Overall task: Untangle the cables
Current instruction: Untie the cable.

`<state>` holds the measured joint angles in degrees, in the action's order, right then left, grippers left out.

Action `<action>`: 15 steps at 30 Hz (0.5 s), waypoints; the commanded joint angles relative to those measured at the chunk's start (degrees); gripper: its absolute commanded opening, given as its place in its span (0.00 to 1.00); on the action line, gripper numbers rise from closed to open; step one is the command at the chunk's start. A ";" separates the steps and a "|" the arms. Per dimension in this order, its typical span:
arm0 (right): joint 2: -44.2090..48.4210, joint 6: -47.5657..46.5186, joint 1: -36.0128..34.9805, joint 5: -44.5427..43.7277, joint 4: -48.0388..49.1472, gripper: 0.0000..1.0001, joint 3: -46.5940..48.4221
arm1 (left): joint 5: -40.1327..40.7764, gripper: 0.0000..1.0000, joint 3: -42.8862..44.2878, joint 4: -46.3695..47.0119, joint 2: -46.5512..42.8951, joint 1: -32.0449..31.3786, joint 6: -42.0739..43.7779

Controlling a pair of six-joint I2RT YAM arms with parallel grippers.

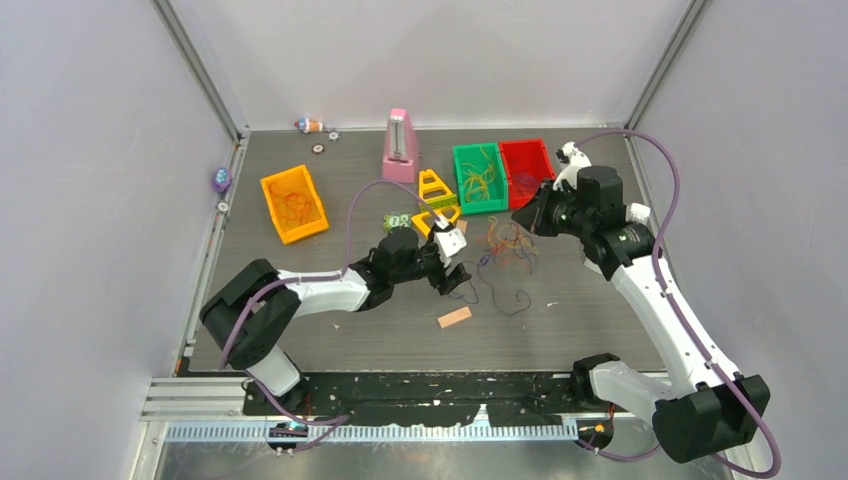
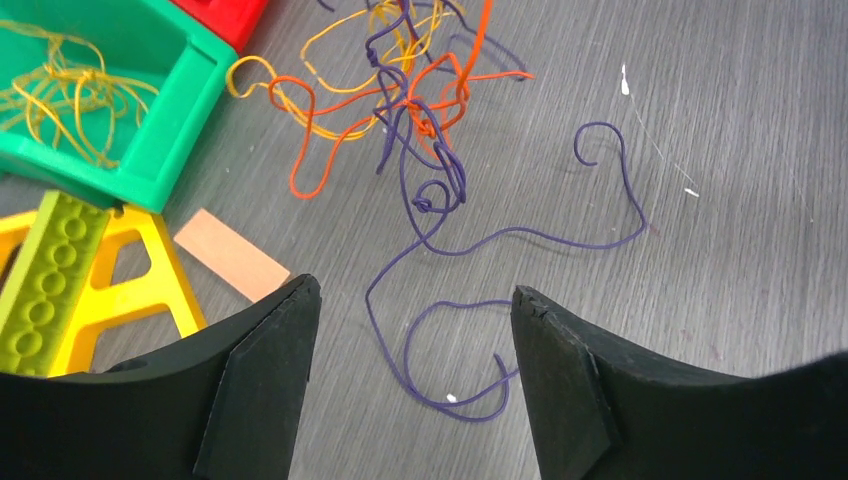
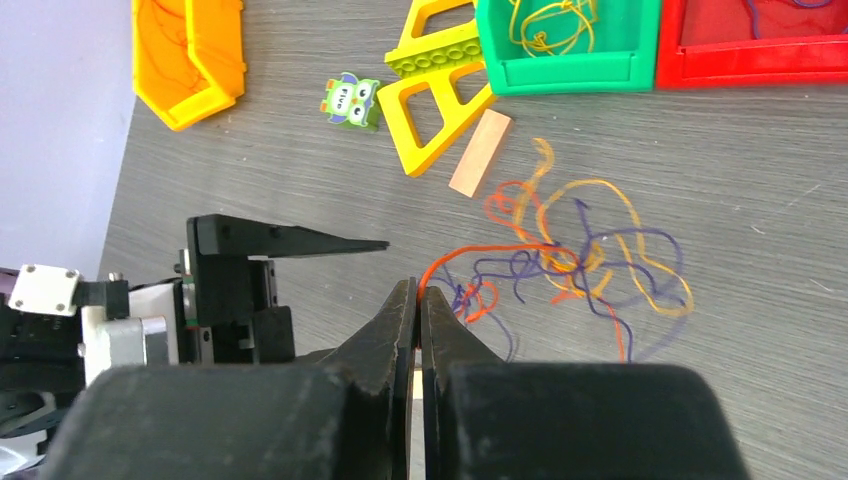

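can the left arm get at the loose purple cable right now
Probably yes: the left hand is open, its fingers either side of the purple cable, and nothing lies between.

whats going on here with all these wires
Two robot arms are working on a small tangle of thin cables on the table. The right end effector is shut on an orange-red cable that leads into the tangle. The left end effector is open, hovering over a purple cable lying loose on the table. Yellow cables sit in the green bin nearby.
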<state>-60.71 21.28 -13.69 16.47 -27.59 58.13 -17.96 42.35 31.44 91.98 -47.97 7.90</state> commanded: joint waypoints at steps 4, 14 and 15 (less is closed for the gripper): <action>1.09 2.17 0.01 3.04 0.59 0.06 4.31 | -0.39 0.64 -0.64 11.24 0.58 -2.22 5.71; 0.69 3.74 -0.02 4.54 2.58 0.05 4.11 | 1.42 0.59 1.61 12.90 4.01 -4.25 6.86; 0.64 4.01 0.03 4.62 2.74 0.05 4.06 | 1.32 0.59 2.08 12.93 4.75 -4.24 6.48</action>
<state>-60.71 23.99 -13.69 19.49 -27.86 60.01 -17.54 41.85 40.29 94.76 -51.99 13.96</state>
